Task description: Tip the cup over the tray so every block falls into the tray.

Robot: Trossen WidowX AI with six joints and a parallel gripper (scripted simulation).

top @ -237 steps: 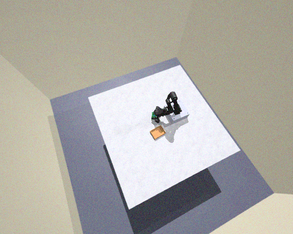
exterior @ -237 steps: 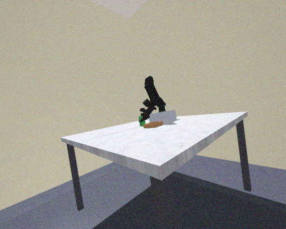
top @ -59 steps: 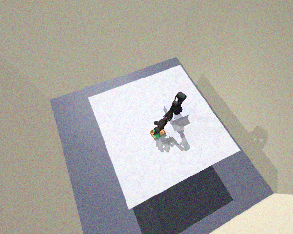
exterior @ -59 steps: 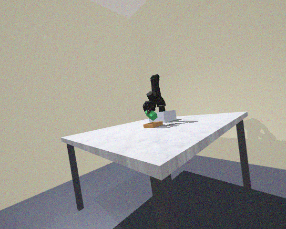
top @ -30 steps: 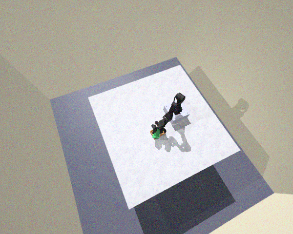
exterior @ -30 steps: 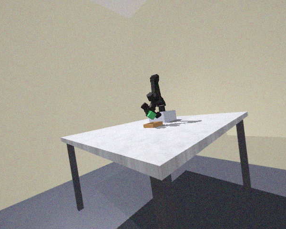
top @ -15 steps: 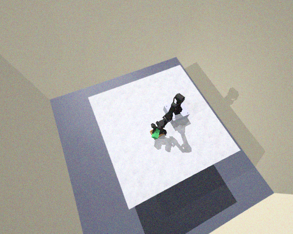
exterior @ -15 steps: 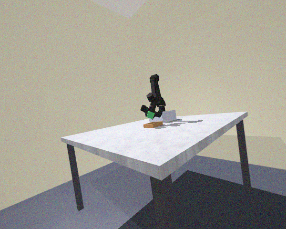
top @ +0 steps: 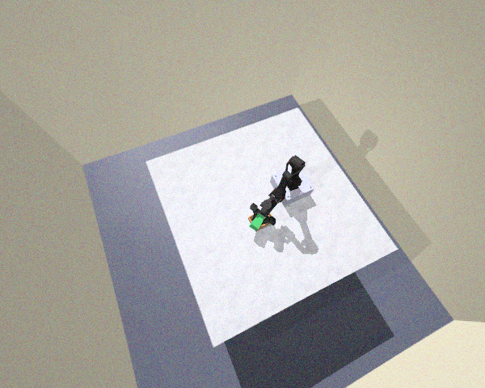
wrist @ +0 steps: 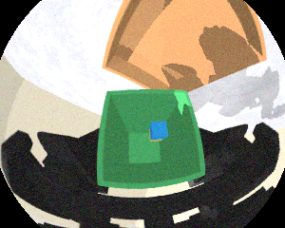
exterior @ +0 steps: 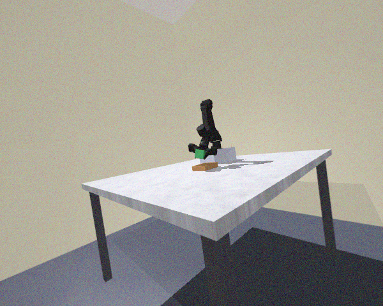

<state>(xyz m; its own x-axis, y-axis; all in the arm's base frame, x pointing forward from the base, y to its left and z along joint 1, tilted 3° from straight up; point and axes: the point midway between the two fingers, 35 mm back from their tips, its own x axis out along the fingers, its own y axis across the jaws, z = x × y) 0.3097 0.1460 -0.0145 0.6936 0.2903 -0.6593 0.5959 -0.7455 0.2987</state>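
The square, tapered green cup (top: 256, 223) (exterior: 200, 153) (wrist: 118, 142) is between the fingers of the black claw (top: 262, 214) (exterior: 202, 152) (wrist: 144, 121), above and apart from the shallow rectangular orange tray (top: 250, 218) (exterior: 205, 166) (wrist: 180, 33). A small blue cube (wrist: 159, 129) lies inside the cup. The tray rests on the white rectangular desk (top: 209, 175) (exterior: 185, 190) (wrist: 52, 52). In the exterior view, a pale angular block (top: 305, 192) (exterior: 226, 154) stands behind and right of the tray. Materials cannot be determined.
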